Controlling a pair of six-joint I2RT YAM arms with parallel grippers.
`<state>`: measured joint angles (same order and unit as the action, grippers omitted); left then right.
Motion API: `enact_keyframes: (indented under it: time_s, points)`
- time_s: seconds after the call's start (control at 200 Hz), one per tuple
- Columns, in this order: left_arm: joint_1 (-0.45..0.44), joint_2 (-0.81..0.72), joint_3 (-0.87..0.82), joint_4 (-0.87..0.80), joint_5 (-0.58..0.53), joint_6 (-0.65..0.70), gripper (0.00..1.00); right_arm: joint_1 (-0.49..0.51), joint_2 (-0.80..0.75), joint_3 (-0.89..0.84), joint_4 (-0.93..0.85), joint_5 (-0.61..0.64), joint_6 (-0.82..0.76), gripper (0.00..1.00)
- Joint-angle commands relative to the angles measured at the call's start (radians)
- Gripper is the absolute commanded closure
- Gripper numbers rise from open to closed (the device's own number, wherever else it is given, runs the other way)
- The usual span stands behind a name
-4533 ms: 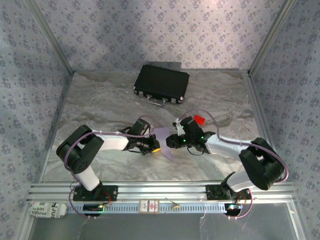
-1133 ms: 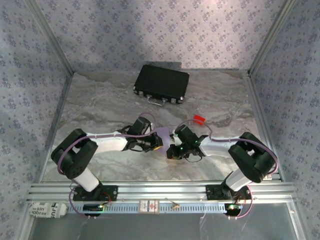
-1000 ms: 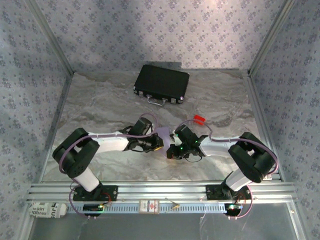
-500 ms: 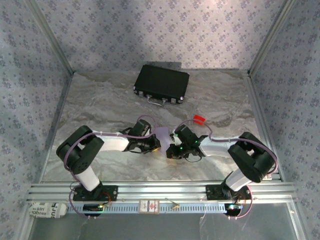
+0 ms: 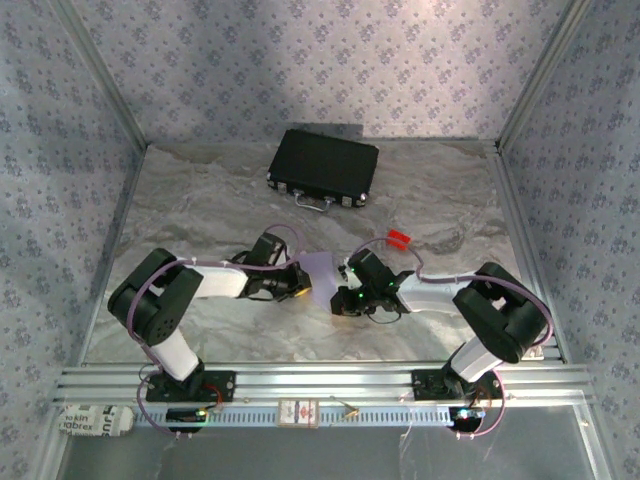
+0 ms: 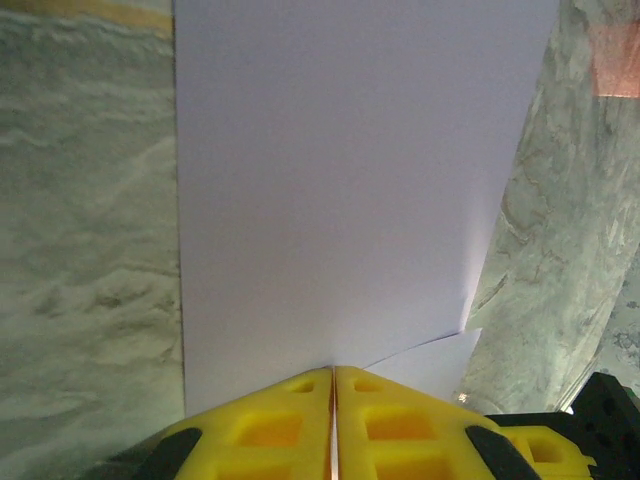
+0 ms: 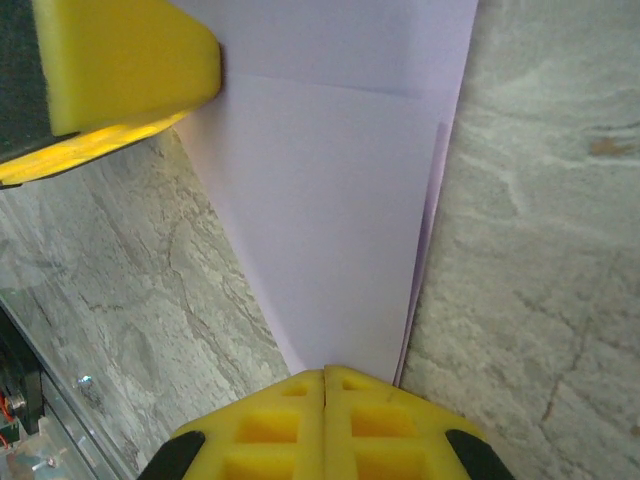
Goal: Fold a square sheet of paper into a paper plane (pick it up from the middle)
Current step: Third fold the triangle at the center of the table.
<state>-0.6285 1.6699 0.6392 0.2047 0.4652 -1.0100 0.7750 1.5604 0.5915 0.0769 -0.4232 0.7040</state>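
Note:
The square sheet of paper [image 5: 320, 268], pale lilac and folded into layers, lies flat on the marbled table between the two arms. My left gripper [image 5: 298, 287] is shut, its yellow fingertips [image 6: 300, 395] resting on the sheet's [image 6: 340, 180] near edge; a folded flap sticks out at the lower right. My right gripper [image 5: 341, 292] is also shut, its tips [image 7: 325, 372] set on the narrow end of the paper [image 7: 330, 210]. One of the left gripper's yellow fingers [image 7: 120, 70] touches the sheet's left edge. The paper sits between the right gripper's jaws.
A black case [image 5: 323, 166] lies at the back of the table. A small red block [image 5: 399, 238] sits just behind the right wrist, blurred in the left wrist view [image 6: 615, 60]. Patterned walls and metal rails close in the table.
Since 4.5 s ago the right gripper has come down and the paper now lies flat. In the last half second the left gripper slid a little left, uncovering more paper.

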Motion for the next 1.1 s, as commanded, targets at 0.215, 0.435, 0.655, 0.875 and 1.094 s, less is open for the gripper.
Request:
enact_keyframes:
  time_s: [0.215, 0.435, 0.655, 0.875, 1.094]
  points:
    - [0.086, -0.028, -0.050, -0.100, -0.087, 0.076, 0.90, 0.007, 0.035, -0.032, -0.122, 0.046, 0.007, 1.00]
    - [0.098, -0.054, -0.049, -0.080, -0.066, 0.096, 0.88, 0.004, 0.031, -0.027, -0.125, 0.046, 0.004, 1.00]
    - [0.097, -0.158, -0.050, -0.079, -0.082, 0.098, 0.82, 0.001, 0.029, -0.019, -0.135, 0.047, -0.001, 1.00]
    - [0.050, -0.215, -0.045, -0.044, -0.063, 0.084, 0.83, 0.000, 0.032, -0.014, -0.141, 0.051, -0.001, 1.00]
    - [-0.033, -0.105, 0.018, -0.025, -0.029, 0.095, 0.88, 0.001, 0.030, -0.013, -0.140, 0.049, -0.003, 1.00]
